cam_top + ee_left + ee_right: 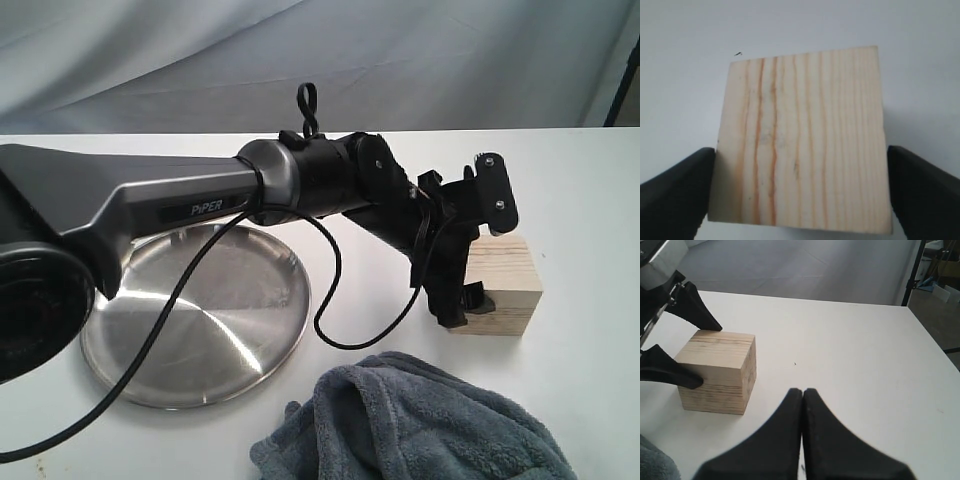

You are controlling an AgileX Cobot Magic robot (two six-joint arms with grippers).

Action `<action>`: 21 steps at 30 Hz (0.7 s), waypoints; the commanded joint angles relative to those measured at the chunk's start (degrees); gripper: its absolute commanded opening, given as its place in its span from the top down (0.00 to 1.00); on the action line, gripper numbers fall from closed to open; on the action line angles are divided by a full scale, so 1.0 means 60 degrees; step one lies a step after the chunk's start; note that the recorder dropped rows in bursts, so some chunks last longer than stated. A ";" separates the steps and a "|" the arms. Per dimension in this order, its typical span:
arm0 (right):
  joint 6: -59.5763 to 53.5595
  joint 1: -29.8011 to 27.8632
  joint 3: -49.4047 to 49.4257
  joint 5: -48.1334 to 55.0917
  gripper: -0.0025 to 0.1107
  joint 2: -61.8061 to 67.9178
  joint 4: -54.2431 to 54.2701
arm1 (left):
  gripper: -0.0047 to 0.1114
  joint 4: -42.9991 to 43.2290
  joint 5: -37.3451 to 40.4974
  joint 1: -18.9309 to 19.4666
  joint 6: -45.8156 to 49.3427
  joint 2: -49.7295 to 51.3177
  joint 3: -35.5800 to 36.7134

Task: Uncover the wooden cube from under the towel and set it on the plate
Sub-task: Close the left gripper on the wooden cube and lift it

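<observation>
The wooden cube (pixel 507 277) (pixel 720 371) rests on the white table, uncovered, to the right of the plate (pixel 205 330). My left gripper (pixel 483 250) (pixel 801 200) straddles the cube (pixel 805 145), and both black fingers (pixel 699 310) press against opposite side faces. The grey-blue towel (pixel 420 425) (pixel 652 465) lies crumpled at the table's front, just in front of the cube. The shiny steel plate is bare. In the right wrist view my right gripper (pixel 803 390) is shut with nothing in it, hovering above the table a short way from the cube.
The left arm (pixel 150 200) reaches across over the plate, and its black cable (pixel 335 300) loops down beside the plate's right rim. A grey cloth backdrop hangs behind the table. A black stand pole (pixel 912 270) rises past the table's far corner.
</observation>
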 commanded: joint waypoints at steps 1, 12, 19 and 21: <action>0.0023 0.0027 0.0035 -0.0034 0.98 -0.0054 -0.0073 | 0.96 -0.0384 -0.0064 0.0007 -0.0059 -0.0024 0.0056; 0.0023 0.0027 0.0035 -0.0034 0.98 -0.0054 -0.0073 | 0.96 -0.0254 -0.0029 0.0007 -0.0662 -0.1187 0.0056; 0.0023 0.0027 0.0035 -0.0034 0.98 -0.0054 -0.0073 | 0.96 -0.0172 0.0526 0.0099 -0.1375 -0.1169 0.0073; 0.0023 0.0027 0.0035 -0.0034 0.98 -0.0054 -0.0073 | 0.96 -0.0172 0.0821 0.0163 -0.1416 -0.0991 0.0093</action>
